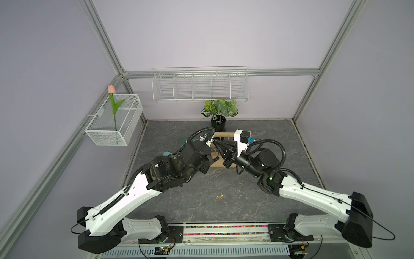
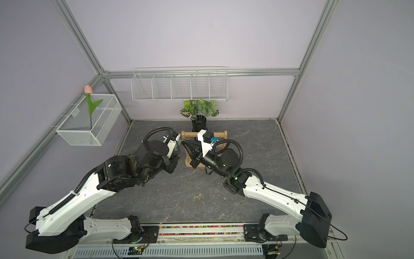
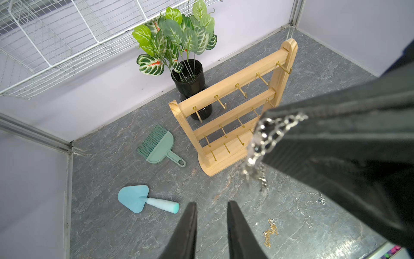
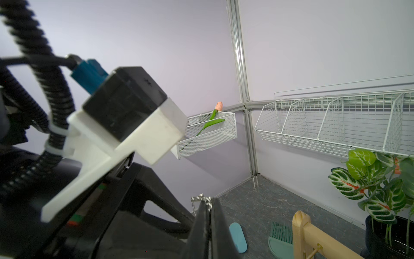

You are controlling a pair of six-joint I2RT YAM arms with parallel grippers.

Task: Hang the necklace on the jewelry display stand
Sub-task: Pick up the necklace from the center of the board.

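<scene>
Right pincer: I am seeing it (image 4: 208, 203) pressing together on the necklace (image 3: 266, 136), a silver chain dangling from its tips.
Left pincer: it (image 3: 212, 203) is hovering above the counter (image 3: 107, 224) with its jaws apart, gripping nothing.
Necklace position: it is hanging in the air just in front of the jewelry display stand (image 3: 247, 74), not looping over any hook I can see.
Progress: I am judging the pickup and carry done; slipping the chain over a gold hook and letting go are remaining.
Hidden: in both top views the arms are covering most of the stand. In the left wrist view the chain's lower end is blurring out, so I cannot tell whether it is brushing the base.
Elsewhere: a gold chain (image 3: 270, 233) is lying loose on the counter.
</scene>
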